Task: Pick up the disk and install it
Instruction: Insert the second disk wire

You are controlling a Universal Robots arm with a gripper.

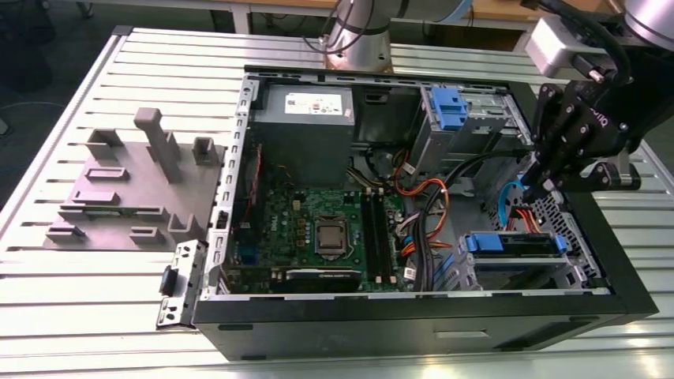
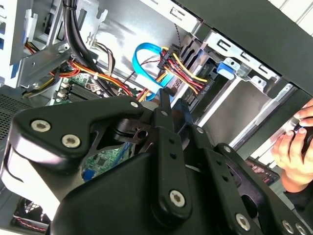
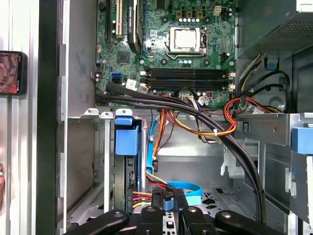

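Gripper (image 1: pixel 539 188) hangs inside the open computer case (image 1: pixel 421 332), at the exterior view's right, just over the blue data cable (image 2: pixel 146 61) and the bundle of red, yellow and orange wires (image 2: pixel 183 73). It is slightly parted; cannot tell whether it has hold of anything; the blue cable sits right at its tip in both wrist views, so contact is unclear.

The disk (image 1: pixel 513 245) is not in the gripper. It sits in its blue carrier in the drive cage (image 1: pixel 574 272) at the case's corner, at the exterior view's lower right, apart from the gripper. In the first wrist view the disk (image 3: pixel 126 137) shows edge-on, blue carrier end toward the motherboard (image 3: pixel 186 54), slotted in the cage.

Key relation: in the exterior view the disk lies below the gripper in the picture, toward the near edge of the case and slightly to the exterior view's left. Its long axis runs roughly left-right across the exterior view. The disk looks level in the cage; whether it is fully seated I cannot tell.

Also there: grey power supply box (image 1: pixel 305 118) at the far side of the case, a second blue carrier (image 1: pixel 447 106) in the upper bay, a grey fixture (image 1: pixel 126 189) on the slatted table (image 1: pixel 84 316), and a person's hand (image 2: pixel 293 152) outside the case.
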